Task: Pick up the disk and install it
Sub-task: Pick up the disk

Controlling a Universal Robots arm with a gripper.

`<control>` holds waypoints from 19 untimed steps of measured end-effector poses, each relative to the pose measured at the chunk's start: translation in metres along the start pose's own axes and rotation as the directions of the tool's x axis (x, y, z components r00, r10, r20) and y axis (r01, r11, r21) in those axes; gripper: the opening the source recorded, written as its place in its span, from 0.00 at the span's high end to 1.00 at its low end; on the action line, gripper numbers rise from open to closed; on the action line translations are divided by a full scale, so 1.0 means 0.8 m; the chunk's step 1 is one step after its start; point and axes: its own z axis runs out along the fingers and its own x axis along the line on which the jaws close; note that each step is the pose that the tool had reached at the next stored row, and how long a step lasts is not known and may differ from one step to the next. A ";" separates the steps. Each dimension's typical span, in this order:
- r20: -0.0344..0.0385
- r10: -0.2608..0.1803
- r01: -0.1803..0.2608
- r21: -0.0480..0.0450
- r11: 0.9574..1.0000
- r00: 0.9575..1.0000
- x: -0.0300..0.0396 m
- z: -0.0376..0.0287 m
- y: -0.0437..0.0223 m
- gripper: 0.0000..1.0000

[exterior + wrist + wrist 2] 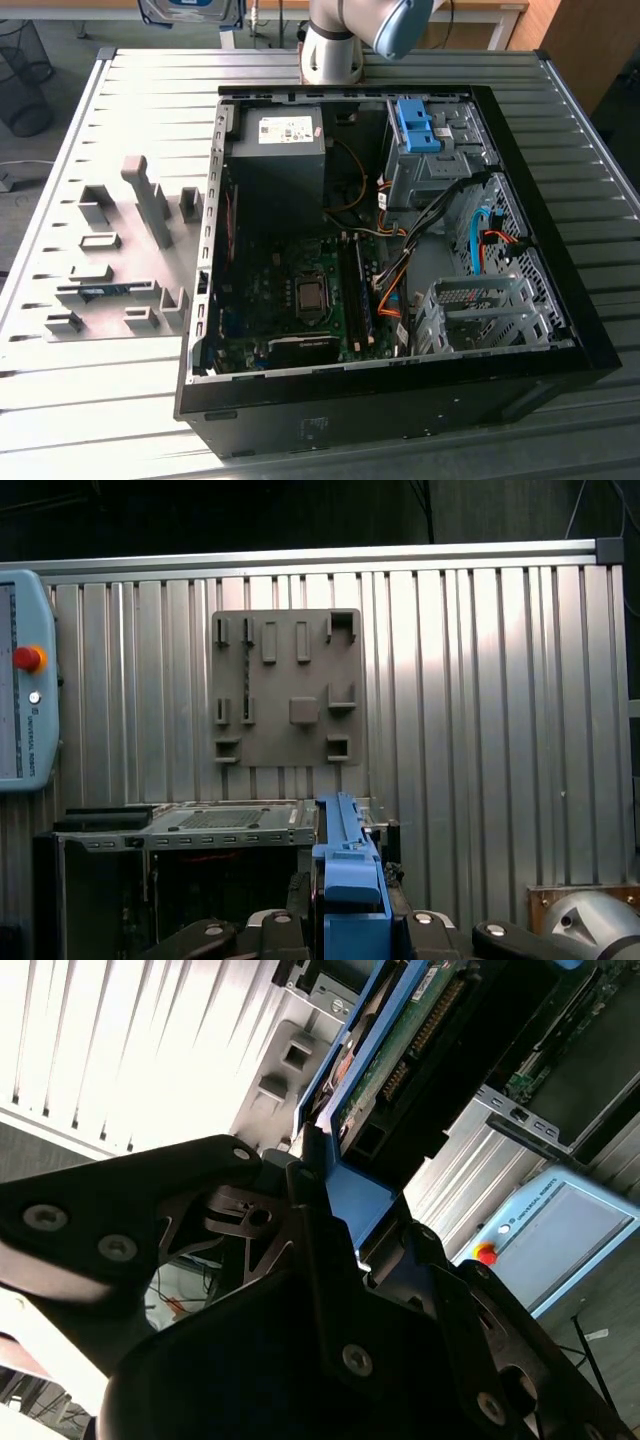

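The disk (pixel 400 1040) is clamped between my black fingers (pixel 310 1175) by its blue carrier frame, with the green circuit board side showing in the second wrist view. In the first wrist view the disk (pixel 345 850) stands edge-on, and its blue frame rises out of my gripper (pixel 350 905). My gripper (pixel 350 1200) is shut on it and holds it in the air, well above the slatted table (pixel 480 680). The open computer case (pixel 560 330) lies on its side on the table, with a grey drive cage (pixel 430 170) at its far right corner.
A bare blue bracket (pixel 420 125) sits on the drive cage. A black power supply (pixel 275 150) fills the case's far left. A grey fixture plate (pixel 110 270) with holders lies left of the case. The arm's base (pixel 330 50) stands behind it. A teach pendant (pixel 20 720) lies on the table.
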 end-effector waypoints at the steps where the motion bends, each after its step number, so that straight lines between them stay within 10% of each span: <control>1: 0.000 0.000 0.000 0.000 1.000 1.000 -0.0001 0.0000 -0.0027 0.63; 8: 0.000 0.000 0.000 0.000 1.000 1.000 -0.0016 -0.0001 -0.0316 0.63; 19: 0.000 0.000 0.000 0.000 1.000 1.000 0.0231 0.0010 -0.0392 0.63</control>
